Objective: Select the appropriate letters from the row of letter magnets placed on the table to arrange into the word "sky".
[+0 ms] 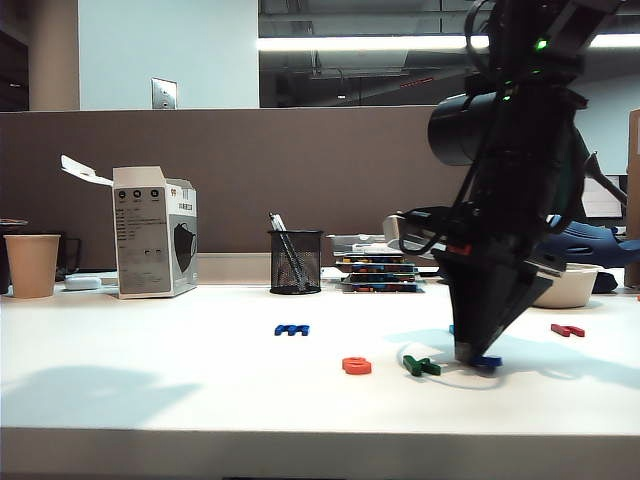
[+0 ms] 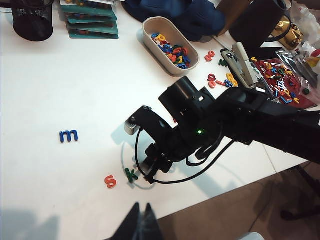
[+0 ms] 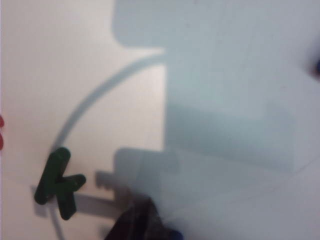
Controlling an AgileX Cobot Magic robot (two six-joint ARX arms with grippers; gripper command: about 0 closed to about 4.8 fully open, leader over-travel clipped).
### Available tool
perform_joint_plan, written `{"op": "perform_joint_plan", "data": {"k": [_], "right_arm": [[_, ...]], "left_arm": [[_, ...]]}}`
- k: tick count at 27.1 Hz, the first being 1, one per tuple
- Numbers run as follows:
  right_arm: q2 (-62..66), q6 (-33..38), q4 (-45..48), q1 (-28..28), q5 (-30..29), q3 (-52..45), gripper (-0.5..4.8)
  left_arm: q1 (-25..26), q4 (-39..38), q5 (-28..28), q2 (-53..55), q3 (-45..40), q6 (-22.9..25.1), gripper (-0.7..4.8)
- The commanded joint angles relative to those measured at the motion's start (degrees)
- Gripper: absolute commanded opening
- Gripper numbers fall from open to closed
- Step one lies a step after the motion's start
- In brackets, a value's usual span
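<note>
On the white table (image 1: 150, 400) an orange-red "s" (image 1: 356, 365) and a dark green "k" (image 1: 421, 366) lie side by side near the front. My right gripper (image 1: 472, 352) points down just right of the "k", shut on the dark blue letter (image 1: 489, 361), which peeks out at table level. The right wrist view shows the "k" (image 3: 57, 182) beside the right gripper (image 3: 142, 217) and a sliver of the blue letter (image 3: 172, 234). A wider blue "m" (image 1: 292, 329) lies further left and a red letter (image 1: 567, 330) at the right. My left gripper (image 2: 141, 207) hangs shut and empty over the table's front edge.
A paper cup (image 1: 32, 265), a white carton (image 1: 155, 232), a mesh pen holder (image 1: 296, 262) and stacked trays (image 1: 380, 270) line the back. A bowl of spare letters (image 2: 150, 25) stands behind the right arm (image 2: 200, 135), with loose letters and packets beyond it.
</note>
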Motion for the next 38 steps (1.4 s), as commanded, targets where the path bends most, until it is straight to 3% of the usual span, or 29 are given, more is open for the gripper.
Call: {"op": "perform_joint_plan", "data": {"k": [1, 8, 12, 21, 33, 38], "right_arm": [[0.66, 0.07, -0.57, 0.07, 1.6, -1.25, -0.03], [0.66, 0.11, 0.83, 0.09, 1.57, -1.25, 0.01], [0.63, 0.11, 1.11, 0.09, 1.55, -1.22, 0.6], [-0.85, 0.11, 1.62, 0.07, 1.4, -0.02, 0.63], [-3.37, -0.48, -1.86, 0.07, 1.31, 9.79, 0.62], [-8.46, -0.79, -0.46, -1.2, 6.19, 12.85, 0.4]], "left_arm": [[0.02, 0.33, -0.35, -0.15, 0.13, -0.11, -0.05], [0.02, 0.33, -0.33, -0.13, 0.13, -0.11, -0.05], [0.02, 0.33, -0.33, -0.13, 0.13, -0.11, -0.05], [0.02, 0.33, -0.31, -0.13, 0.13, -0.11, -0.05], [0.02, 0.33, -0.31, -0.13, 0.13, -0.11, -0.05], [0.02, 0.33, -0.31, -0.13, 0.13, -0.11, -0.05]]}}
